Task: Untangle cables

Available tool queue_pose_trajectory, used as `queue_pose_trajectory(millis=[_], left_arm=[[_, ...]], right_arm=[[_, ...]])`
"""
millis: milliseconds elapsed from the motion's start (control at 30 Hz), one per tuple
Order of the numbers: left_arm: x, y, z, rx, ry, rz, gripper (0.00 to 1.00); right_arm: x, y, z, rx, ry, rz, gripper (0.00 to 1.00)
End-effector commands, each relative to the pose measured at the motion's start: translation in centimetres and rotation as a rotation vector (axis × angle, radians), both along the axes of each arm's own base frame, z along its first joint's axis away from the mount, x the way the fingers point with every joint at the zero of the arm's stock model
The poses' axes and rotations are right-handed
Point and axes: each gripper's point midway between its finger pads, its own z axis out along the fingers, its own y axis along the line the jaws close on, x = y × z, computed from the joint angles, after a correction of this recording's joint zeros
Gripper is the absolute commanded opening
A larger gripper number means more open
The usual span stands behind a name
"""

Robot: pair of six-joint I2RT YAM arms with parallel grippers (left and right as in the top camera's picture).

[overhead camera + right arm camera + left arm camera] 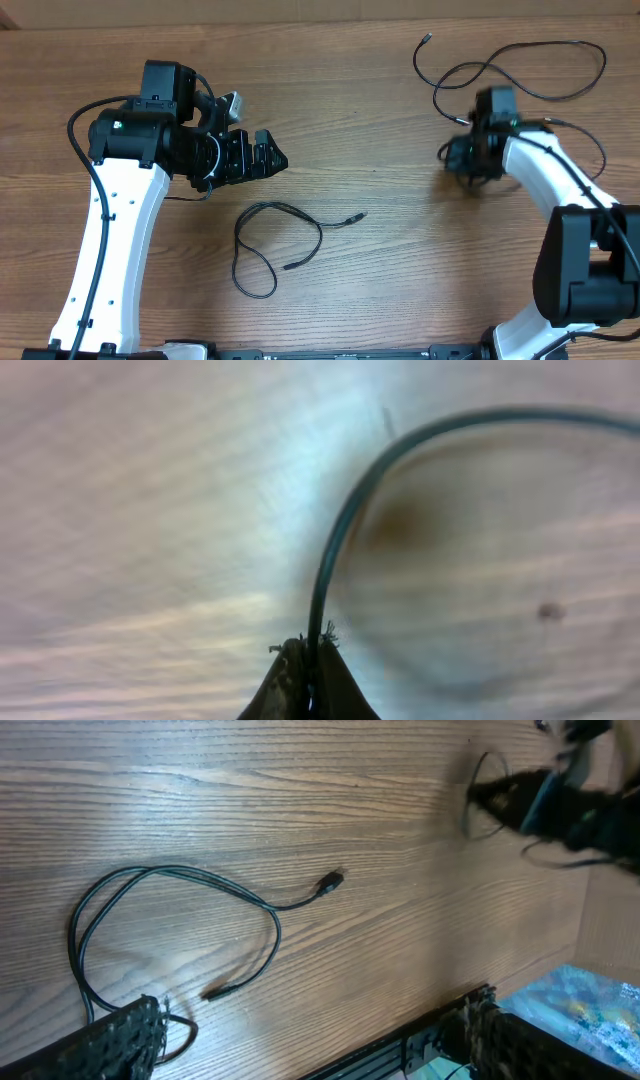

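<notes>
One thin black cable [275, 204] lies in a loose loop at the table's middle, both plug ends free. In the left wrist view this cable [150, 870] shows with a plug end [330, 882]. My left gripper [268, 158] hovers above and left of it, open with nothing between the fingers [120, 1040]. A second cable [570, 42] curls at the far right. My right gripper [457, 165] is low at the table beside it. In the right wrist view the gripper [310, 670] is shut on this cable [340, 530], which arcs up and right from the tips.
The wooden table [400, 250] has a front edge with a black rail [440, 1020]. The right arm's white link [550, 180] runs from the front right toward the second cable.
</notes>
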Motion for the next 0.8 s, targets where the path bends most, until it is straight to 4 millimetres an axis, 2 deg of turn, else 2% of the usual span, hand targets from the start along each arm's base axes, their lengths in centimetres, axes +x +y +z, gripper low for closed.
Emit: queue_pose_trajectory(millis=[0, 133, 367, 400, 433, 500, 600, 667, 767], left_arm=[[0.1, -0.1, -0.1, 0.004, -0.004, -0.009, 0.98], [0.1, -0.1, -0.1, 0.002, 0.001, -0.001, 0.98], [0.1, -0.1, -0.1, 0.001, 0.005, 0.003, 0.98], [0.0, -0.1, -0.1, 0.001, 0.005, 0.003, 0.98], [0.0, -0.1, -0.1, 0.001, 0.007, 0.003, 0.98], [-0.1, -0.1, -0.2, 0.002, 0.012, 0.003, 0.98], [-0.1, -0.1, -0.2, 0.002, 0.012, 0.003, 0.98], [-0.1, -0.1, -0.2, 0.002, 0.012, 0.003, 0.98], [-0.2, -0.1, -0.2, 0.002, 0.015, 0.003, 0.99]], right_arm=[[3.7, 1.3, 4.6, 0.072, -0.119, 0.009, 0.04], [4.8, 1.6, 6.6, 0.092, -0.155, 0.003, 0.04], [3.6, 1.4, 5.8, 0.078, -0.093, 0.004, 0.04], [3.4, 1.1, 5.7, 0.06, -0.085, -0.002, 0.13], [3.1, 0.5, 5.5, 0.028, -0.072, -0.015, 0.19], [2.5, -1.3, 5.2, -0.049, -0.044, -0.063, 0.19], [1.8, -4.3, 5.1, -0.108, -0.021, -0.193, 0.38], [1.4, -6.5, 5.0, -0.108, -0.012, -0.249, 0.47], [0.8, -10.3, 5.0, -0.109, -0.006, -0.344, 0.51]])
